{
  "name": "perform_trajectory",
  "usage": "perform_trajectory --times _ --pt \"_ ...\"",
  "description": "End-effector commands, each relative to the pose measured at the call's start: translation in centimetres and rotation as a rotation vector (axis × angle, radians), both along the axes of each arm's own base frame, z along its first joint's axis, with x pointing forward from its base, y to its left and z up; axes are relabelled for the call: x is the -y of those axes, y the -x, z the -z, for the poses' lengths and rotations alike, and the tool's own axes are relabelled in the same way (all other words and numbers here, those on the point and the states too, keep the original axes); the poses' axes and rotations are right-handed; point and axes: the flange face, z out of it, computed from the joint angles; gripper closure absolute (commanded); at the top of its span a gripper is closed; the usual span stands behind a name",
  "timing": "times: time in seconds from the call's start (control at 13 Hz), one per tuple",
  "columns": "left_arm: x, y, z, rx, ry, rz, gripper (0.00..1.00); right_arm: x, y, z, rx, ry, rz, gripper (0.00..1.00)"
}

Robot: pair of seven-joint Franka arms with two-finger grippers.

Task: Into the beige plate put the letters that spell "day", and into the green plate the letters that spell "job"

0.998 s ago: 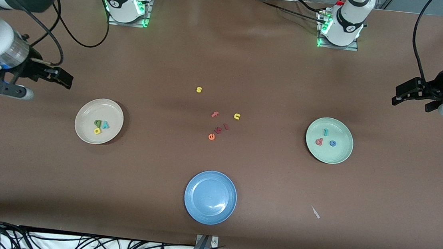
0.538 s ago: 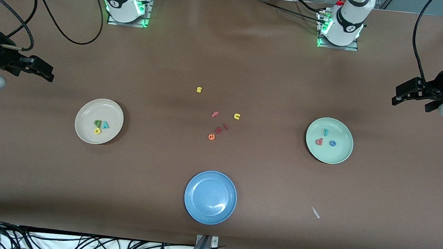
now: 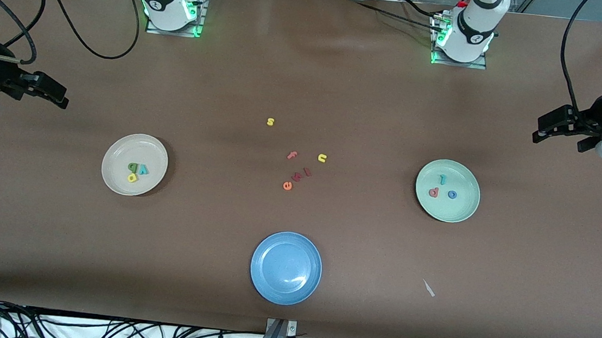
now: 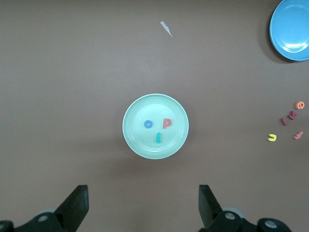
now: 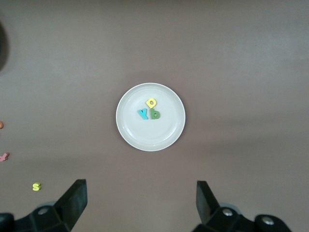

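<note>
The beige plate [image 3: 117, 153] holds a dark green "d" [image 3: 133, 166], a teal "y" [image 3: 144, 169] and a yellow "a" [image 3: 132, 177]. The green plate [image 3: 464, 205] holds a teal "j" [image 3: 442, 178], a pinkish-red "b" [image 3: 433, 192] and a blue "o" [image 3: 452, 194]. My right gripper [image 3: 57, 94] hangs open and empty over bare table at the right arm's end. My left gripper [image 3: 547, 128] is open and empty over the left arm's end. Each wrist view looks down on its plate, the beige plate [image 5: 145, 135] and the green plate [image 4: 140, 111].
A blue plate [image 3: 272, 253] lies empty near the front camera. Loose letters lie mid-table: a yellow "s" [image 3: 270, 121], a pink "f" [image 3: 292, 155], a yellow "u" [image 3: 322, 158], an orange "e" [image 3: 287, 186] and two small red ones. There is also a white scrap [image 3: 428, 288].
My right arm has drawn back from beside the beige plate toward its end of the table, rising a little. The left arm and all letters have stayed put.
</note>
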Motion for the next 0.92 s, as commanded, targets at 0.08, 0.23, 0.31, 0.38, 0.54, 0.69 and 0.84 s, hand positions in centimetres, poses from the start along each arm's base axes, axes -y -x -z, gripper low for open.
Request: perform_trajectory --times 0.08,0.23,0.31,0.38,0.54,0.69,0.84 --pt "0.1 0.2 -0.6 0.006 -0.017 0.022 0.0 0.2 0.6 -0.9 0.007 -0.01 0.002 0.0" --pt "0.1 0.2 -0.6 0.006 -0.017 0.022 0.0 1.1 0.6 -0.8 0.006 -0.018 -0.054 0.0" --pt "0.1 0.2 -0.6 0.006 -0.017 0.022 0.0 1.2 0.6 -0.9 0.008 -0.021 -0.1 0.0" --pt "0.1 0.2 -0.6 0.006 -0.017 0.022 0.0 1.3 0.6 -0.8 0.006 -0.021 -0.099 0.0" --pt "0.1 0.1 -0.6 0.005 -0.017 0.022 0.0 1.6 0.9 -1.2 0.011 -0.021 -0.09 0.0" --pt "0.3 0.1 -0.6 0.005 -0.018 0.025 0.0 1.8 1.3 -1.6 0.018 -0.02 -0.089 0.0" --pt "0.3 0.1 -0.6 0.005 -0.016 0.025 0.0 1.6 1.3 -1.5 0.015 -0.02 -0.09 0.0"
